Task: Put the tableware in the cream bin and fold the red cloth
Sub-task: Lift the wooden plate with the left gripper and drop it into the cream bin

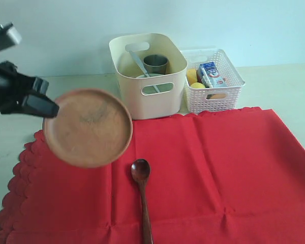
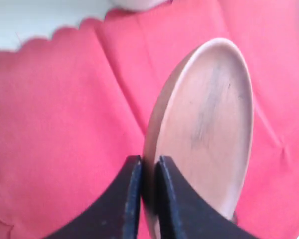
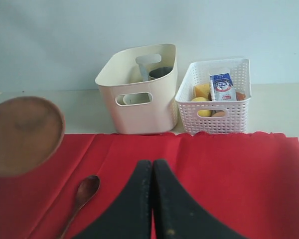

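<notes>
My left gripper point(image 1: 50, 109) is shut on the rim of the round brown wooden plate point(image 1: 88, 127), holding it tilted in the air above the left part of the red cloth point(image 1: 218, 168). The left wrist view shows the plate point(image 2: 204, 124) pinched between the fingertips of that gripper point(image 2: 148, 160). A brown wooden spoon point(image 1: 142, 190) lies on the cloth, bowl toward the bins. The cream bin point(image 1: 148, 76) stands behind the cloth and holds a steel cup point(image 1: 155, 63) and a silver knife point(image 1: 144, 70). My right gripper point(image 3: 152, 163) is shut and empty above the cloth, out of the exterior view.
A white lattice basket point(image 1: 213, 81) with a milk carton point(image 1: 210, 74) and yellow food stands right of the cream bin. The cloth's scalloped edge point(image 1: 18, 173) lies at the left. A pale wall rises behind the bins.
</notes>
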You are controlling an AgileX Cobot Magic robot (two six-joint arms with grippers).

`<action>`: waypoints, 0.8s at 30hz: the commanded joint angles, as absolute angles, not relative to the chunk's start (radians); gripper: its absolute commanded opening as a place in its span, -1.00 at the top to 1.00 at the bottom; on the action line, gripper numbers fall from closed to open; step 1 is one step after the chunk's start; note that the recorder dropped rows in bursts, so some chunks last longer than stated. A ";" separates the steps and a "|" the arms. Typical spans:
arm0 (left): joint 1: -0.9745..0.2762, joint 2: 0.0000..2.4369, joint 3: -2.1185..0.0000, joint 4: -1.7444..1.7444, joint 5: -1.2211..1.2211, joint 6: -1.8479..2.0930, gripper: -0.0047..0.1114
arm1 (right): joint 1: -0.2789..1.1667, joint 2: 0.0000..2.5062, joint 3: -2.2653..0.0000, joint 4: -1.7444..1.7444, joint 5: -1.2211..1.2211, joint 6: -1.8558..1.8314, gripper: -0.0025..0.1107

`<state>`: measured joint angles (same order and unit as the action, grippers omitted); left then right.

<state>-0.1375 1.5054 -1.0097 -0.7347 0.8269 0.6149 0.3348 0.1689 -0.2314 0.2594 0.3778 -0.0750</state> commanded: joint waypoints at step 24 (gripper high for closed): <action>-0.268 2.258 -1.980 -0.758 0.511 0.624 0.84 | 0.332 0.166 -0.226 0.292 0.371 -0.084 0.96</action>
<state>-0.2644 2.2445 -1.9570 -0.7549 0.4792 0.6100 0.3348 0.1689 -0.2314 0.2899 0.3778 -0.0750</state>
